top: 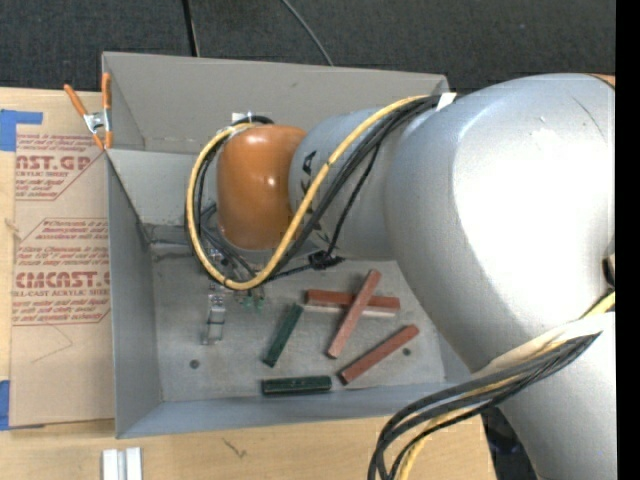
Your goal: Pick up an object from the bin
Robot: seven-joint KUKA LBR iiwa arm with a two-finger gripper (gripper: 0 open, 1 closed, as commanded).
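My gripper (213,323) reaches down below the arm's orange cover to the bin floor in the left part of the bin; only a small grey metal part of it shows. Nothing is visibly held in it. Closest to it, a little to the right, a dark green bar (283,333) lies slanted on the floor. A second dark green bar (296,386) rests flat by the near wall.
Three reddish-brown bars lie right of centre: two crossed (352,308) and one slanted (378,354) nearer the front. The big arm covers the bin's back and right side. Bare floor surrounds the gripper at left.
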